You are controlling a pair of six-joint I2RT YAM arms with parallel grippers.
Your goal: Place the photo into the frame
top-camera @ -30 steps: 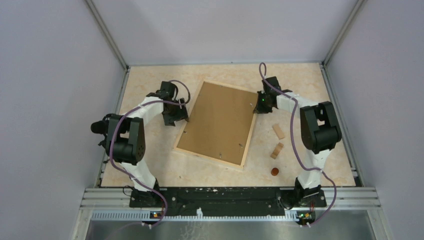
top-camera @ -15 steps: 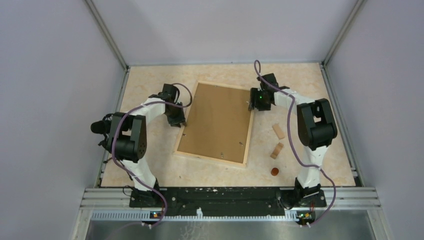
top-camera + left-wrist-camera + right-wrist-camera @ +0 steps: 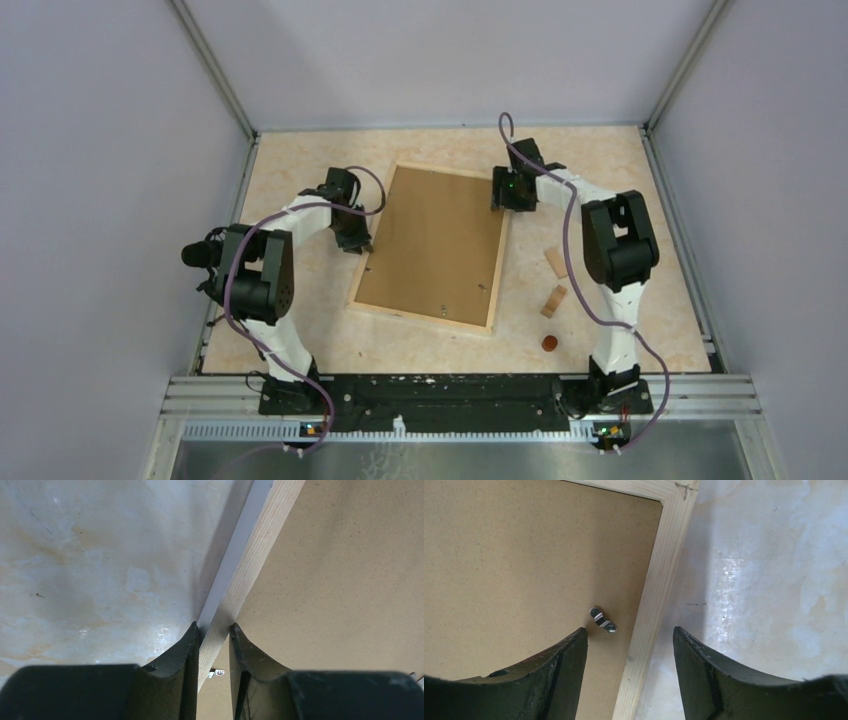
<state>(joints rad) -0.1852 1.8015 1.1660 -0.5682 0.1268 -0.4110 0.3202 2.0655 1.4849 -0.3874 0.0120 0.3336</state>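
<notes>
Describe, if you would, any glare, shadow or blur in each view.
Left wrist: a soft shadow lies beside the frame on the table; right wrist: a glare patch on the table right of the frame; top external: even, soft light.

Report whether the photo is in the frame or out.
In. The photo lies brown back up inside the frame, bordered by its pale slats; a metal tab sits on the back near one slat.

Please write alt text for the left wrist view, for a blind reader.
The left gripper is shut on a pale slat of the frame. The brown board back of the photo lies right of it, the marbled table left.
</notes>
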